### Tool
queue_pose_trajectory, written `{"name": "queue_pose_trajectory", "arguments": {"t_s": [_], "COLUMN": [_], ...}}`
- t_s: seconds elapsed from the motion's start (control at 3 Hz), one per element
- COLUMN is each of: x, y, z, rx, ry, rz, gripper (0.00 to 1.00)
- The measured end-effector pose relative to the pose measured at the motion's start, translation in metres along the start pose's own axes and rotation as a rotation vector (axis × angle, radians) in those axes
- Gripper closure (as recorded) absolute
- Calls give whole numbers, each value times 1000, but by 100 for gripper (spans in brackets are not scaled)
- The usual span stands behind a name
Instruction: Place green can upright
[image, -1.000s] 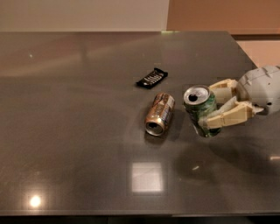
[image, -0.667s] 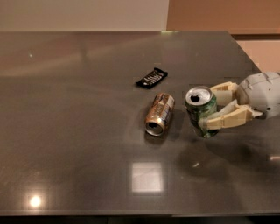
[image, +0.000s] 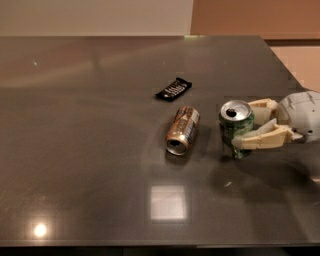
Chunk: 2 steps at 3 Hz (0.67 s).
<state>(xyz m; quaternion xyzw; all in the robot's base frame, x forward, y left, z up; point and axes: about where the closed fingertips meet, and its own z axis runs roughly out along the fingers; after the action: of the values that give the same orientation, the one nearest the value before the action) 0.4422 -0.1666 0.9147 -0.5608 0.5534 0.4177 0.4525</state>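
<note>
The green can (image: 231, 129) stands upright on the dark table (image: 90, 150), right of centre, with its silver top and opening facing up. My gripper (image: 243, 125) reaches in from the right edge. Its pale fingers (image: 262, 139) sit on either side of the can, one behind and one in front, and they close on it. The can's base appears to rest on the table surface.
A gold-brown can (image: 182, 130) lies on its side just left of the green can, its open end toward the front. A small black packet (image: 173, 89) lies behind it. The table's right edge runs close behind my gripper.
The green can, held in my gripper, has shifted a little to the right and gone from slightly tilted to upright. The gold-brown can and the packet have not moved.
</note>
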Motion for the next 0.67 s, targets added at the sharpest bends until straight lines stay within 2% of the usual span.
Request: {"name": "queue_pose_trajectory", "arguments": {"t_s": [0.67], "x": [13], "y": [-8], "z": [-16], "rx": [39], "ry": [-63], "rz": [50], "gripper": [100]}}
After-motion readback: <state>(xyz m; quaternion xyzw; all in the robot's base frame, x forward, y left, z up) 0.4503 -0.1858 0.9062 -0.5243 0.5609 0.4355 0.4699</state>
